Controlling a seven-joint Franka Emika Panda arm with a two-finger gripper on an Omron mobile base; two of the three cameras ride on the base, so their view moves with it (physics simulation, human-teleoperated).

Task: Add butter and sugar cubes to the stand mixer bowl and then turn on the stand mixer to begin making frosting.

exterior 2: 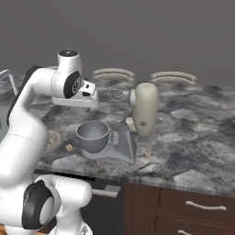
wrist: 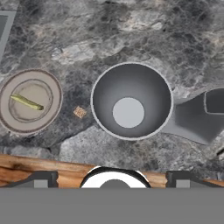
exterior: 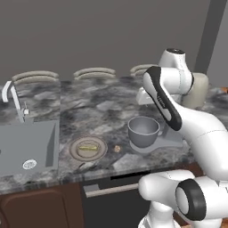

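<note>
The gripper [wrist: 112, 177] stands wide open with nothing between its two dark finger tips, which rise far apart at the lower edge of the hand view; it hangs high above the counter, looking straight down. Directly beneath it sits the stand mixer bowl [wrist: 131, 101], deep, grey and bare inside, resting on the flat base plate of the stand mixer [exterior 2: 143, 109], whose cream head tilts back with the wire whisk [exterior 2: 118, 93] lifted clear of the bowl.

Just beside the bowl on the marbled counter [wrist: 131, 30] lies the sugar cube [wrist: 79, 112], a tiny tan lump between bowl and plate. Beyond it the butter [wrist: 26, 102] lies as a thin yellow stick in the middle of a shallow tan plate [wrist: 51, 83]. Neither has gone into the bowl yet, and a second small tan lump [exterior 2: 147, 155] seems to lie on the far side of the mixer base.

The risks judged from here: the butter is flat and low, so the fingers may strike the plate or slide it instead of gripping; the sugar cube is small enough to be nudged away or to slip out; a careless descent could knock the bowl off its base. The sink [exterior: 26, 147] lies further off to the side.

No brand, label or writing can be read anywhere
</note>
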